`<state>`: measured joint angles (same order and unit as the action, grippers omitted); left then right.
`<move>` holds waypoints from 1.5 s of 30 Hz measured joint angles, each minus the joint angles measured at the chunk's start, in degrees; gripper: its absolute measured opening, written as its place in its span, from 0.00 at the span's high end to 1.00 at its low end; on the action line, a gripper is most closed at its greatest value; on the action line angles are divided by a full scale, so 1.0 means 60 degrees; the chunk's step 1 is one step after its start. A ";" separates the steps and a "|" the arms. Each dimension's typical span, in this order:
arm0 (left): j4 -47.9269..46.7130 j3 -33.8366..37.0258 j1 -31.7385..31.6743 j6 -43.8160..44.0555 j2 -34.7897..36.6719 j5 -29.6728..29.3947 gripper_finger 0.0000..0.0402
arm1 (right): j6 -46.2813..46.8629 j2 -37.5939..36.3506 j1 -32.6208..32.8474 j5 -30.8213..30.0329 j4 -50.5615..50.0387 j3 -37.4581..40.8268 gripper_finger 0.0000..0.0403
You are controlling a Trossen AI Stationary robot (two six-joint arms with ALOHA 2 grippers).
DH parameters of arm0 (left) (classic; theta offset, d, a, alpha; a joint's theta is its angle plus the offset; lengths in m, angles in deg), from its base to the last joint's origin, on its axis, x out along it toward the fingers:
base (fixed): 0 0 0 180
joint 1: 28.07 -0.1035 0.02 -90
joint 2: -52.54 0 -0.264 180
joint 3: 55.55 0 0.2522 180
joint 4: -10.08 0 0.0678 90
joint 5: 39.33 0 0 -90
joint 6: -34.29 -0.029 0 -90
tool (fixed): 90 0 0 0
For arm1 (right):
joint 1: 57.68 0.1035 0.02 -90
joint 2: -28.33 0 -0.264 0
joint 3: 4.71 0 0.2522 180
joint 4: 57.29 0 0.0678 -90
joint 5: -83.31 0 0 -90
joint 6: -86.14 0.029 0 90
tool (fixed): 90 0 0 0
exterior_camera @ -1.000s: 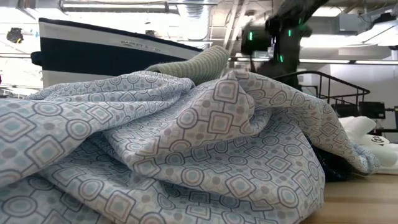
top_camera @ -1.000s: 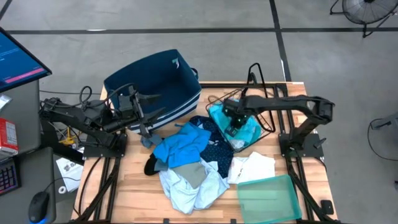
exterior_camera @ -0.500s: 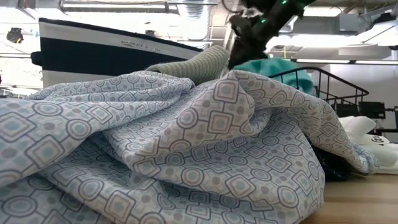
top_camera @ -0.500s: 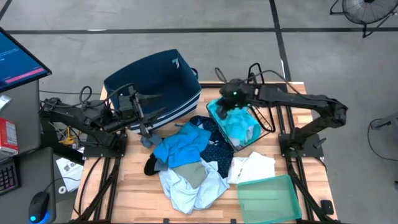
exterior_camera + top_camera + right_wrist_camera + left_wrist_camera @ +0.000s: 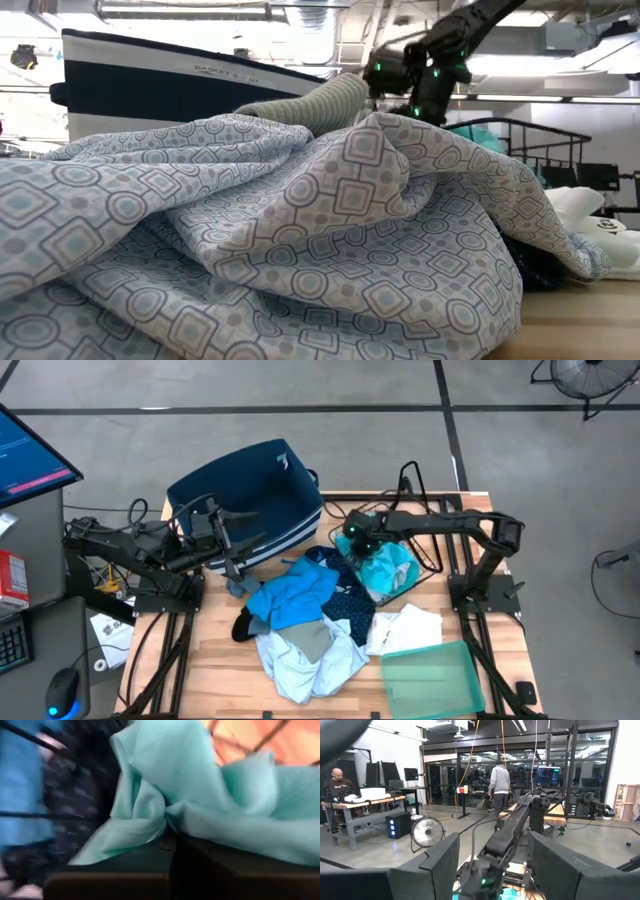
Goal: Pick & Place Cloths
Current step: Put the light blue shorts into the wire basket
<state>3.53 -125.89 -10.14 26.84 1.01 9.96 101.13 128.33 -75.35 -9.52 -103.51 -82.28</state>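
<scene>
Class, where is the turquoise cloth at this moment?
In the high view the turquoise cloth hangs from the shut right gripper at the table's far right, over the black wire rack, right of the navy bin.

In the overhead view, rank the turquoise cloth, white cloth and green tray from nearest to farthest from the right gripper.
From the right gripper:
1. Bright turquoise cloth, pinched in its jaws.
2. White crumpled cloth, toward the front edge.
3. Translucent green plastic tray, front right corner.

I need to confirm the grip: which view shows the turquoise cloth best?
The right wrist view: the turquoise cloth fills it, pinched between the shut fingers of the right gripper. The high view shows where it hangs, by the wire rack. The low view shows only a sliver; the left wrist view, a scrap.
</scene>
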 joint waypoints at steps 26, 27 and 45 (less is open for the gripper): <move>-0.0171 0.0000 0.0000 -0.0002 -0.0003 -0.0426 0.46 | -0.0769 -0.1936 -0.0428 0.0444 -0.2581 0.0045 0.83; -0.0175 0.0000 0.0000 0.0000 -0.0003 -0.0426 0.46 | -0.0781 -0.2126 -0.0464 0.0498 -0.2798 0.0001 0.80; -0.0277 0.0000 0.0000 0.0066 -0.0003 -0.0423 0.43 | 0.1837 -0.4450 0.1262 0.0706 -0.4758 0.0099 0.72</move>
<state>1.86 -125.89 -10.14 27.24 0.99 7.42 112.15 101.63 -67.78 -5.28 -132.06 -81.69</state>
